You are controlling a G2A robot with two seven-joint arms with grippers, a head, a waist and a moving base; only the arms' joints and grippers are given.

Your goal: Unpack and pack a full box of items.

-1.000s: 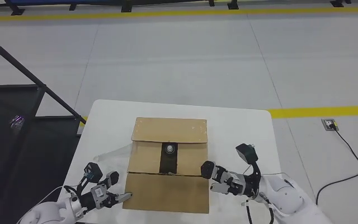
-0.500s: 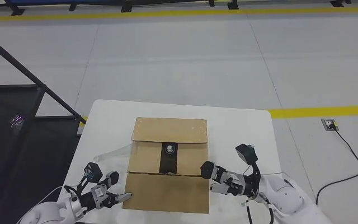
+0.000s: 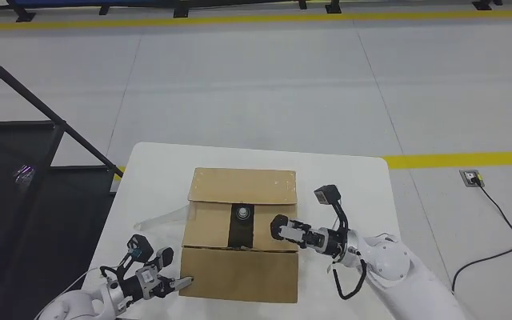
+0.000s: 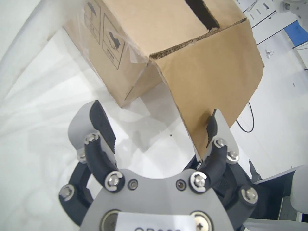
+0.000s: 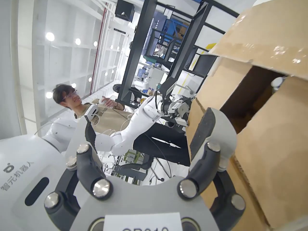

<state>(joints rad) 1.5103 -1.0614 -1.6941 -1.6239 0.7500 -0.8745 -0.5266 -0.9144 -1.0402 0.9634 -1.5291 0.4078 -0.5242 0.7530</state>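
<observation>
The left gripper [image 4: 154,117] sits at the near left corner of the white desk [image 3: 152,184]. Its jaws are apart, and the corner of the near flap [image 3: 238,274] rests against one pad [image 4: 210,126]. The flap belongs to a brown cardboard box [image 3: 210,224] standing at the desk's middle. Farther in, the right gripper [image 5: 148,121] is at the box's right side, jaws apart, both fingers clear of the cardboard. A dark gap [image 3: 240,234] between the top flaps shows a round grey cap [image 3: 242,212]. The far flap [image 3: 242,186] lies flat.
</observation>
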